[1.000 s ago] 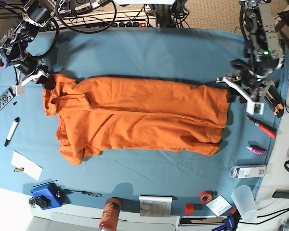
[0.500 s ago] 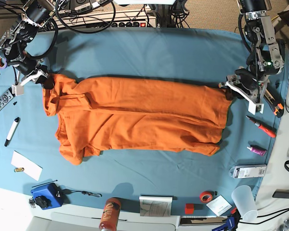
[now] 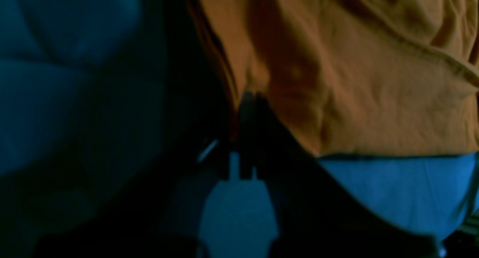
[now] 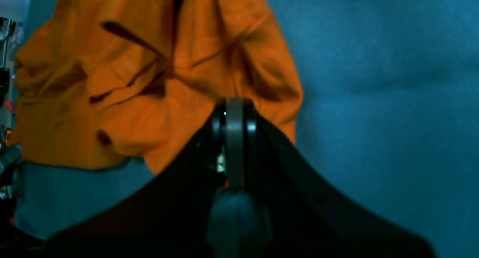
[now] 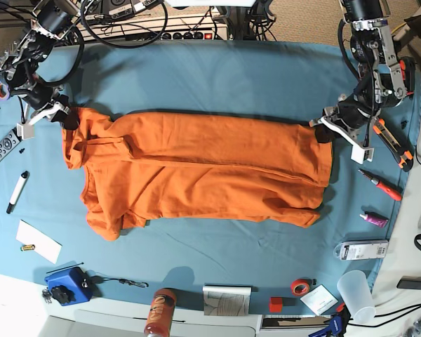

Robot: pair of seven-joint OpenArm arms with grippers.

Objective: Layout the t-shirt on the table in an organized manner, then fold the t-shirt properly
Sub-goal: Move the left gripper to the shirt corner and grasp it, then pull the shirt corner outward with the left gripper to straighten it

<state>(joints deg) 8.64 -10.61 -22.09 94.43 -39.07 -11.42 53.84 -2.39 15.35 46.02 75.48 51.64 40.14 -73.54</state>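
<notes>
Base view: the t-shirt (image 5: 196, 168) lies spread lengthwise mid-table (image 5: 217, 77), with a marker (image 5: 17, 191), remote (image 5: 3, 148), red pen (image 5: 382, 185) and cup (image 5: 356, 295) around the edges. Since a second ago, the left gripper (image 5: 325, 132) has moved onto the shirt's corner.

Left wrist view: its jaws meet, pinching the orange edge (image 3: 336, 86).

Right wrist view: the right gripper (image 4: 234, 116) is clamped on the shirt (image 4: 149, 82), arm low over the cloth.
</notes>
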